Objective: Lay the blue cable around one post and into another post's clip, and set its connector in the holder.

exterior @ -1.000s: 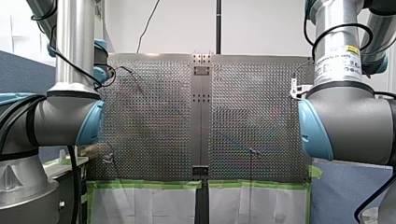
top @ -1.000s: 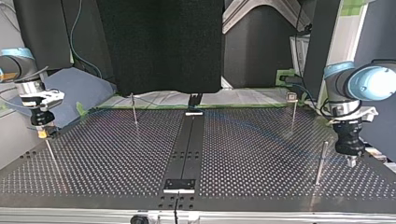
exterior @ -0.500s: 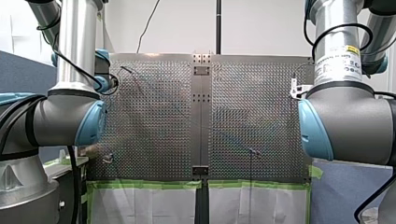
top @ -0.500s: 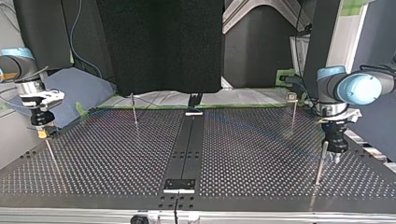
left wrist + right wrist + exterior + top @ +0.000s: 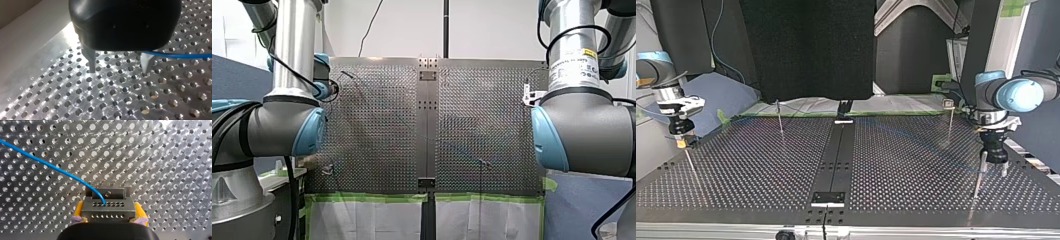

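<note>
Yellow-padded fingers of my right gripper were clamped on both sides of the boxy grey metal connector. The thin blue cable came out of one of its holes and ran off across the perforated metal table. In the top view that gripper sat way over at the left, low over the table.

Moving right, there was a thin upright metal post near the far edge, then the black strip down the table's middle. After that came a second thin post with a small square head, also on the far side.

Furthest right, my left gripper hung just beside a third thin metal post. Its bare metal fingers were spread wide with nothing between them, tips still some way above the table. The cable came out from by one finger and ran off on the side away from the gap; couldn't tell if it touched.
</note>
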Controlling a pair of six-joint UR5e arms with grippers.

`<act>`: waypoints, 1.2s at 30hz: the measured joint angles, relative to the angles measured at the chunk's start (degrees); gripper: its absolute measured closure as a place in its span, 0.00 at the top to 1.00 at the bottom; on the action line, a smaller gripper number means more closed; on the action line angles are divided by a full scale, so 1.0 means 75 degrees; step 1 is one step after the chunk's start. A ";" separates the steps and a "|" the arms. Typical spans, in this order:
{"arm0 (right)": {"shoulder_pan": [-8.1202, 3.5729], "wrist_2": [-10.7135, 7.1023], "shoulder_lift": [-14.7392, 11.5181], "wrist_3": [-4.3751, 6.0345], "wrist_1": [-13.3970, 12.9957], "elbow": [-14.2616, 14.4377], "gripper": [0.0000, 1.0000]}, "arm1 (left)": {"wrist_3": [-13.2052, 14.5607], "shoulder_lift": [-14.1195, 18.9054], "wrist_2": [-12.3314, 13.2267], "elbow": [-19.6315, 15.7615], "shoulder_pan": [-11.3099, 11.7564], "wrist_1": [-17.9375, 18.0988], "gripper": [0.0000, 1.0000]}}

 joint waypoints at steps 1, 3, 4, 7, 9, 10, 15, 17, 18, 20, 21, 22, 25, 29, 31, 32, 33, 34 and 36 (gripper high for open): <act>0.0000 0.0000 0.0000 0.0000 0.0000 0.0000 0.00 | -0.0014 0.0000 -0.0004 -0.0001 -0.0004 -0.0020 1.00; 0.0000 0.0000 0.0000 0.0000 0.0000 0.0001 0.00 | -0.0023 0.0001 -0.0009 -0.0001 -0.0011 -0.0055 1.00; 0.0000 0.0000 0.0000 0.0000 0.0000 0.0000 0.00 | -0.0025 0.0001 -0.0017 -0.0001 -0.0013 -0.0090 1.00; 0.0000 0.0000 0.0000 0.0000 0.0000 0.0000 0.00 | -0.0024 0.0002 -0.0098 -0.0001 -0.0021 -0.0208 1.00; 0.0000 0.0000 0.0000 0.0000 0.0000 0.0000 0.00 | -0.0015 0.0003 -0.0165 -0.0002 -0.0033 -0.0292 1.00; 0.0000 0.0000 0.0000 0.0000 0.0000 0.0001 0.00 | -0.0006 0.0005 -0.0205 -0.0002 -0.0045 -0.0362 1.00; 0.0000 0.0000 0.0000 0.0000 0.0000 0.0001 0.00 | 0.0019 0.0025 -0.0306 -0.0003 -0.0110 -0.0553 1.00; 0.0000 0.0000 0.0000 0.0000 0.0000 0.0000 0.00 | 0.0025 0.0031 -0.0342 -0.0003 -0.0140 -0.0599 1.00; 0.0000 0.0000 0.0000 0.0000 0.0000 0.0000 0.00 | 0.0026 0.0032 -0.0354 -0.0006 -0.0155 -0.0611 1.00; 0.0000 0.0000 0.0000 0.0000 0.0000 0.0000 0.00 | 0.0034 0.0041 -0.0373 -0.0007 -0.0195 -0.0627 1.00; 0.0000 0.0000 0.0000 0.0000 0.0000 0.0000 0.00 | 0.0044 0.0048 -0.0378 -0.0007 -0.0213 -0.0633 1.00; 0.0000 0.0000 0.0000 0.0000 0.0001 0.0000 0.00 | 0.0063 0.0057 -0.0392 -0.0010 -0.0239 -0.0647 1.00; 0.0000 0.0000 0.0000 0.0000 0.0000 0.0000 0.00 | 0.0097 0.0097 -0.0465 -0.0039 -0.0285 -0.0683 1.00; 0.0000 0.0000 0.0000 0.0000 0.0000 0.0000 0.00 | 0.0111 0.0207 -0.0564 -0.0115 -0.0303 -0.0625 1.00; 0.0000 0.0000 0.0000 0.0000 0.0000 0.0001 0.00 | 0.0118 0.0260 -0.0606 -0.0158 -0.0301 -0.0547 1.00; 0.0000 0.0000 0.0000 0.0000 0.0000 0.0001 0.00 | 0.0118 0.0274 -0.0632 -0.0168 -0.0297 -0.0526 1.00; 0.0000 0.0000 0.0000 0.0000 0.0000 0.0000 0.00 | 0.0117 0.0285 -0.0666 -0.0176 -0.0292 -0.0512 1.00; 0.0000 0.0000 0.0000 0.0000 0.0000 0.0001 0.00 | 0.0116 0.0296 -0.0720 -0.0184 -0.0284 -0.0499 1.00; 0.0000 0.0000 0.0000 0.0000 0.0000 0.0000 0.00 | 0.0114 0.0309 -0.0812 -0.0189 -0.0269 -0.0485 1.00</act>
